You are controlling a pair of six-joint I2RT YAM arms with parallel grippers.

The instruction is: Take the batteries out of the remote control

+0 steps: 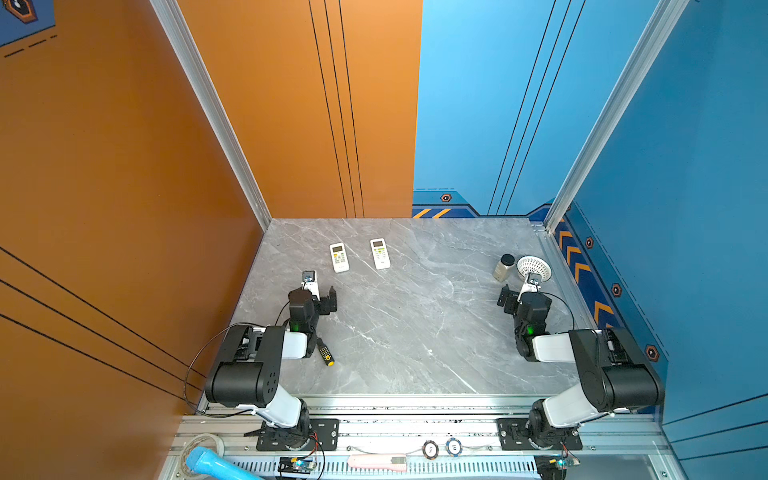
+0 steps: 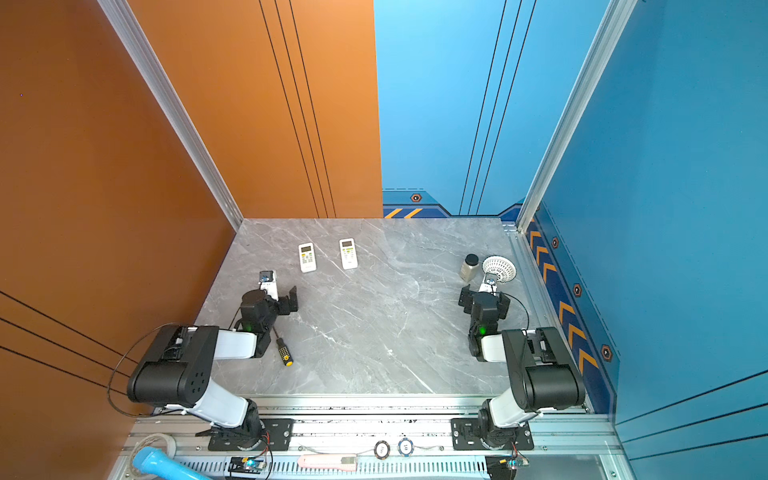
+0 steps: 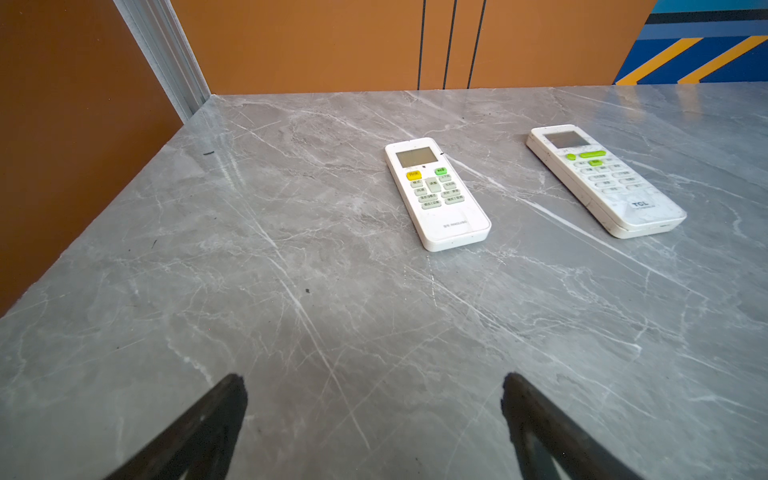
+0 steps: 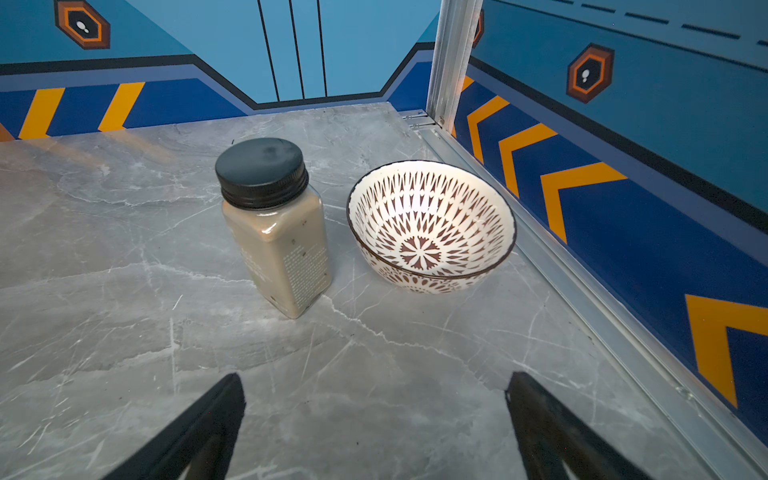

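Note:
Two white remote controls lie face up, side by side, at the back left of the grey marble table (image 1: 415, 332). One remote (image 1: 339, 257) (image 3: 436, 193) has a yellow and a green button. The other remote (image 1: 380, 253) (image 3: 604, 180) is longer and has green buttons. The batteries are hidden; none show in any view. My left gripper (image 1: 320, 293) (image 3: 374, 386) hovers open and empty just in front of the remotes. My right gripper (image 1: 517, 291) (image 4: 374, 386) is open and empty at the right side, facing a jar and a bowl.
A black-and-yellow screwdriver (image 1: 325, 353) lies beside the left arm. A black-lidded jar (image 1: 505, 268) (image 4: 274, 224) of beige powder and a patterned bowl (image 1: 534, 268) (image 4: 432, 224) stand near the right wall rail. Orange and blue walls close in three sides.

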